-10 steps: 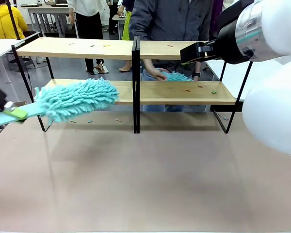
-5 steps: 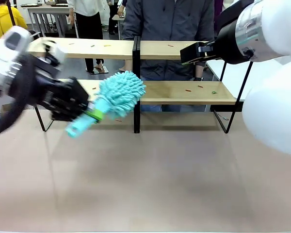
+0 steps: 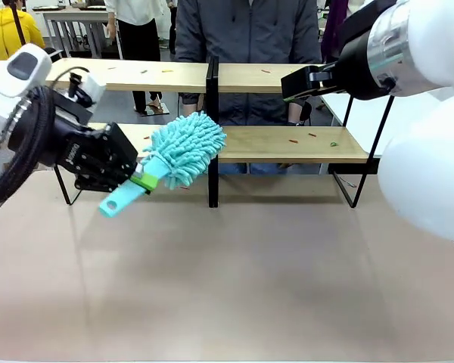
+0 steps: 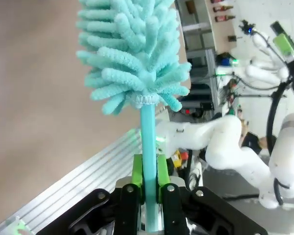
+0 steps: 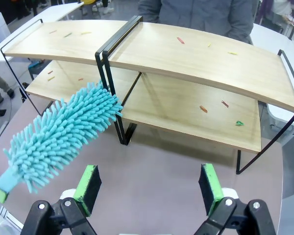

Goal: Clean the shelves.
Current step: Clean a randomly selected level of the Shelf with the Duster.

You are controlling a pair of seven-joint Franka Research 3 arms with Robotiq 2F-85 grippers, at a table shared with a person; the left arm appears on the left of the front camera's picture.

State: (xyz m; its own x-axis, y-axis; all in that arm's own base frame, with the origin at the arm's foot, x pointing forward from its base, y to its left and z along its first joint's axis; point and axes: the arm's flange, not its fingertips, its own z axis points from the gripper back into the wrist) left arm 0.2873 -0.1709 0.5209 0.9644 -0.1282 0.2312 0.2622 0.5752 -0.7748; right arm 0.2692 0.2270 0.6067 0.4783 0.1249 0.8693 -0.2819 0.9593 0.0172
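Note:
The shelves (image 3: 287, 144) stand across the far side of the table, with light wood boards on a black frame and a central upright (image 3: 211, 121). In the right wrist view the shelves (image 5: 201, 56) show both tiers from above. My left gripper (image 3: 140, 180) is shut on the handle of a turquoise fluffy duster (image 3: 185, 147), whose head is in the air in front of the lower left board and the upright. In the left wrist view my left gripper (image 4: 148, 178) clamps the thin handle and the duster (image 4: 134, 54) points away. My right gripper (image 5: 148, 190) hangs open and holds nothing, and it is high at the right (image 3: 291, 85).
Small coloured scraps (image 5: 202, 108) lie scattered on the upper and lower boards. A person (image 3: 250, 30) stands close behind the shelves. The brown table top (image 3: 250, 272) stretches in front. My right arm's bulky white links (image 3: 424, 166) fill the right side.
My left arm has swung in from the left and turned the duster's head toward the central upright. The person's hand and a turquoise cloth have left the lower right board.

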